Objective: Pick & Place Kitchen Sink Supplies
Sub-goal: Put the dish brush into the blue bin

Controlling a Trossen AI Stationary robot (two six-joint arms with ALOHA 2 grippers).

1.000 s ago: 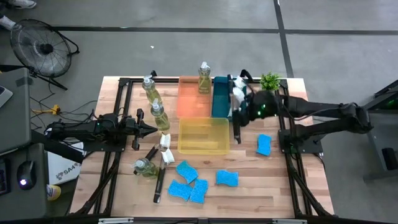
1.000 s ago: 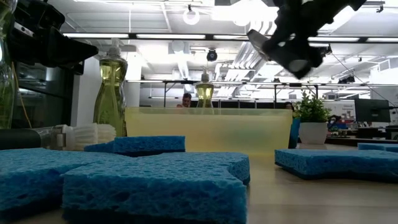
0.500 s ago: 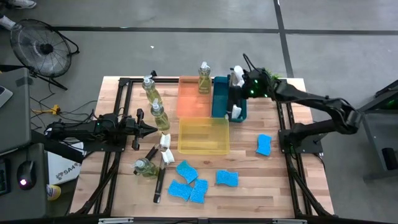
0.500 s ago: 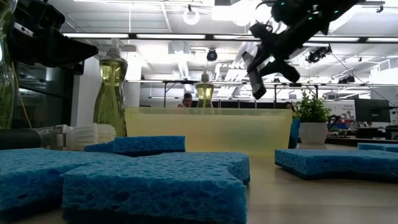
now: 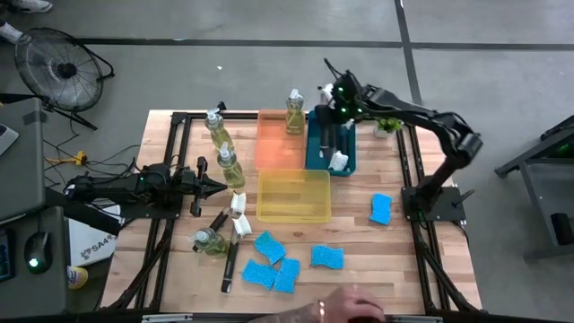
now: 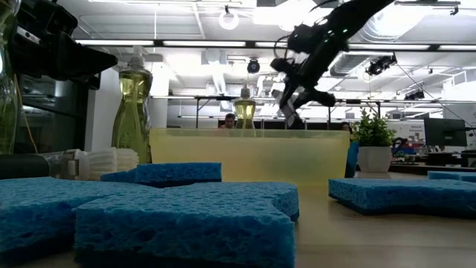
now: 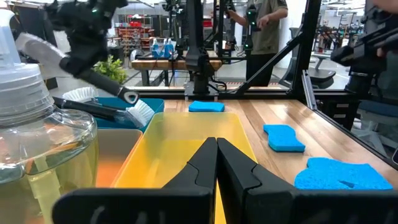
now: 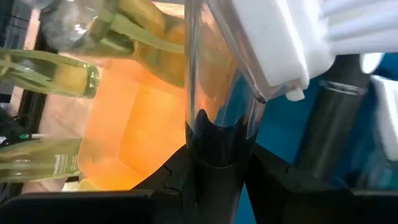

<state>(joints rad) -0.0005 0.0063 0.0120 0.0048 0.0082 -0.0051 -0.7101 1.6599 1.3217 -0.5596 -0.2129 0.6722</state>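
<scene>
Teal plastic tray (image 5: 316, 148): held brushes already.
Right gripper (image 5: 328, 100): over it, clamped on a black-handled, white-headed dish brush (image 8: 261, 56).
Left gripper (image 5: 218, 187): closed, empty, idle.
Left to sort, judging: bright blue sponges (image 5: 269, 246), table soap bottles (image 5: 230, 167).

Robotics lab or workshop inside an open industrial hall. Wooden table (image 5: 359, 260) on black frame, grey concrete floor (image 5: 224, 81) with dark tape lines, floor fan (image 5: 58, 67) nearby. Exposed ceiling ducts (image 6: 297, 67), strip lights, more workbenches (image 7: 186, 62) and metal frames behind, monitor (image 6: 446, 132), person standing (image 7: 267, 28) at back.
</scene>
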